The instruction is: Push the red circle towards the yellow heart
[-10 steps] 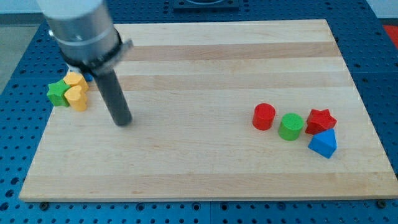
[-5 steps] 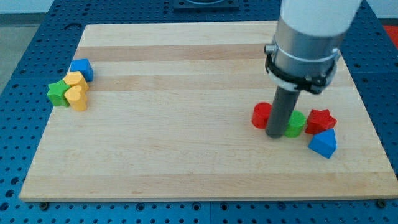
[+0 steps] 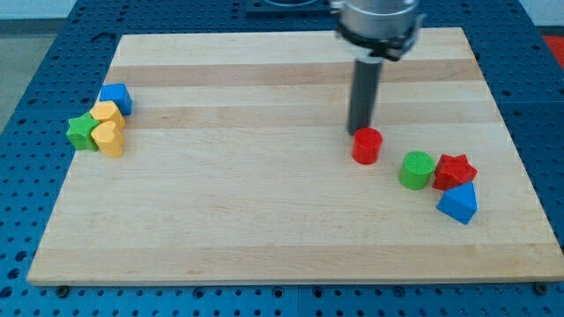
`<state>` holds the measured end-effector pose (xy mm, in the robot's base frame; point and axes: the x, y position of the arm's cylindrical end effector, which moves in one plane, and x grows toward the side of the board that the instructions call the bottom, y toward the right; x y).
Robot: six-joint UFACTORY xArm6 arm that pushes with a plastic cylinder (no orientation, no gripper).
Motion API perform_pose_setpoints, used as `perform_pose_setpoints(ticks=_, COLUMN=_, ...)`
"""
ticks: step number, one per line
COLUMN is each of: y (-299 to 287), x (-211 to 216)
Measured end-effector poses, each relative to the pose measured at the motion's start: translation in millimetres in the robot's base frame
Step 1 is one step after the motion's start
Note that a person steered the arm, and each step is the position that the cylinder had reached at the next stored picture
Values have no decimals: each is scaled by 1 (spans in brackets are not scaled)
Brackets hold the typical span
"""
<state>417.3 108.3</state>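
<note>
The red circle [image 3: 367,145] stands on the wooden board [image 3: 264,220], right of the middle. My tip [image 3: 359,131] touches the board just above the red circle, at its upper left edge. The yellow heart [image 3: 109,138] lies at the view's far left, in a cluster with a yellow block [image 3: 107,114], a green star [image 3: 82,131] and a blue block [image 3: 115,96]. A wide stretch of board separates the red circle from the heart.
A green cylinder [image 3: 416,170], a red star [image 3: 455,169] and a blue triangular block [image 3: 458,204] sit to the right of the red circle. The board rests on a blue perforated table [image 3: 26,176].
My tip swept from the left side to between the red circle and green cylinder, then moved up behind the red circle. The red circle has shifted slightly up and left, away from the green cylinder.
</note>
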Motion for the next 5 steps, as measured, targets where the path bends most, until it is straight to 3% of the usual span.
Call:
perform_pose_setpoints(ticks=2, y=10, x=30)
perform_pose_setpoints(ticks=4, y=68, x=15)
perform_pose_setpoints(ticks=5, y=73, x=33)
